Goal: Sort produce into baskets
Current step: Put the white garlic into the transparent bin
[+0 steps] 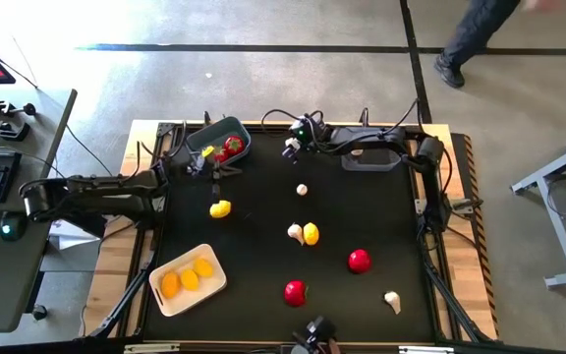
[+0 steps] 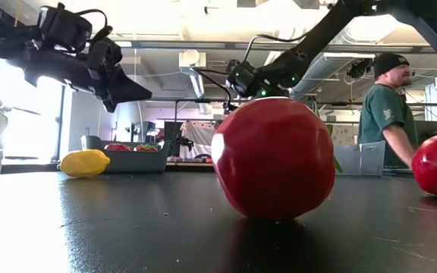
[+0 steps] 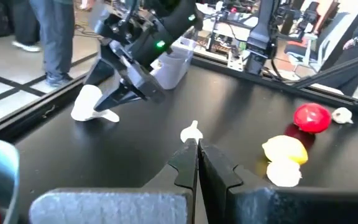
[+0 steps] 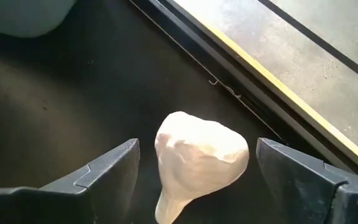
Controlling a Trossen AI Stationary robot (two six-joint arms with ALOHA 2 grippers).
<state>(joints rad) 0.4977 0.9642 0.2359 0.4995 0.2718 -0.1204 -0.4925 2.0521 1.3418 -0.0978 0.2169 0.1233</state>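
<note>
Garlic bulb between spread fingers — beside table edge.

Grey concrete floor with dark tape lines.

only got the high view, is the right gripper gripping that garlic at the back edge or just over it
Observer: Not gripping. The right wrist view shows the garlic between the right gripper's open jaws, with a gap on each side.
Operator: is it off the mat at all
Observer: No. The left wrist view shows it lying on the mat, under the gripper.
</note>
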